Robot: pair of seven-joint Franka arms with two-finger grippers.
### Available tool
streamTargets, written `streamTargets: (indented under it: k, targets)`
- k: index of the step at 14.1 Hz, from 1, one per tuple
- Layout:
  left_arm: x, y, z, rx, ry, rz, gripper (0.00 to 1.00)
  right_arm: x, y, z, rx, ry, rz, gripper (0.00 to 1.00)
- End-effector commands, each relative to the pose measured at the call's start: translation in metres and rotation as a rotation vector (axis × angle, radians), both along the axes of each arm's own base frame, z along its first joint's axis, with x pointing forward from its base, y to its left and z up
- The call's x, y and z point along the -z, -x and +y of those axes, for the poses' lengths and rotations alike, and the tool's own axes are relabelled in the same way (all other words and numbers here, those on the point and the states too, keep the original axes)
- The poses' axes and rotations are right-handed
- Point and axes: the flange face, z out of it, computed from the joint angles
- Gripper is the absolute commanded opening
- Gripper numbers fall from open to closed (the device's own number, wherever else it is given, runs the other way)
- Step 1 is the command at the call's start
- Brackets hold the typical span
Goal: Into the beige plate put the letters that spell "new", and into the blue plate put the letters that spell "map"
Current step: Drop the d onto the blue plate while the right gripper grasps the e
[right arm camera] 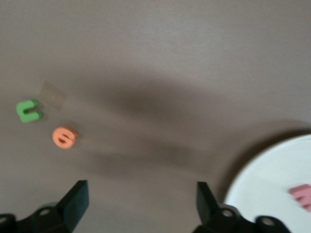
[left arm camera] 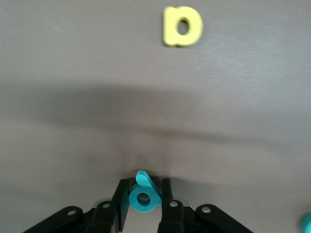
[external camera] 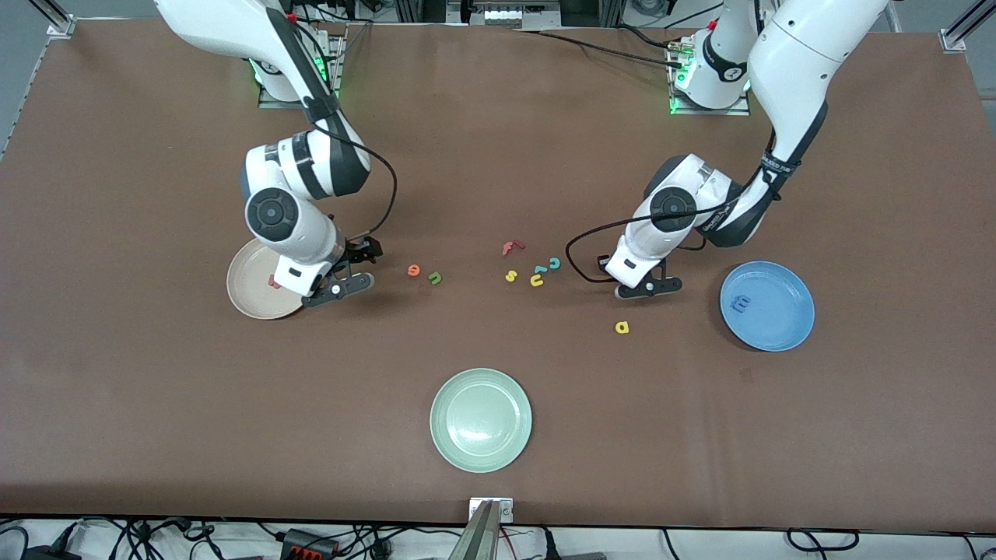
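Observation:
My left gripper is low over the table between the loose letters and the blue plate, shut on the teal p. The blue m lies in that plate. The yellow a rests on the table nearer the front camera. My right gripper stands open and empty beside the beige plate, which holds the pinkish-red w. The orange e and green n lie on the table close by.
A red f, yellow s, yellow u and two teal letters cluster mid-table. A pale green plate sits near the front edge.

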Motion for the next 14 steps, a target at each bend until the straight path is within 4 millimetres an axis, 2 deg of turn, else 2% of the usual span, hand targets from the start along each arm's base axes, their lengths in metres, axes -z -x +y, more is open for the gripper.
streamTargets:
  k: [1, 2, 3, 5, 6, 8, 11, 12, 13, 14]
  targets:
    - [-0.053, -0.033, 0.018, 0.110, -0.100, 0.039, 0.16, 0.015, 0.009, 0.038, 0.108, 0.002, -0.041, 0.89]
    - [-0.065, -0.044, 0.031, 0.135, -0.115, 0.062, 0.16, 0.021, 0.009, 0.053, 0.143, 0.004, -0.057, 0.87]
    - [-0.073, -0.058, 0.057, 0.178, -0.112, 0.082, 0.16, 0.025, 0.011, 0.073, 0.169, 0.009, -0.064, 0.86]
    - [-0.083, -0.075, 0.107, 0.290, -0.093, 0.092, 0.17, 0.035, 0.013, 0.093, 0.230, 0.021, -0.068, 0.75]
    - [-0.081, -0.079, 0.136, 0.321, -0.092, 0.104, 0.17, 0.039, 0.013, 0.097, 0.249, 0.026, -0.069, 0.72]
    - [-0.068, -0.073, 0.157, 0.346, -0.089, 0.140, 0.17, 0.045, 0.011, 0.099, 0.288, 0.034, -0.068, 0.69]
    - [-0.047, -0.070, 0.216, 0.372, -0.089, 0.156, 0.18, 0.054, 0.013, 0.098, 0.296, 0.048, -0.057, 0.66]
    - [-0.039, -0.066, 0.228, 0.390, -0.074, 0.145, 0.20, 0.056, 0.015, 0.098, 0.308, 0.054, -0.052, 0.63]
    - [-0.032, -0.062, 0.236, 0.397, -0.062, 0.136, 0.24, 0.058, 0.017, 0.097, 0.322, 0.059, -0.047, 0.63]
    - [-0.026, -0.058, 0.240, 0.395, -0.054, 0.133, 0.44, 0.062, 0.019, 0.096, 0.327, 0.067, -0.039, 0.62]
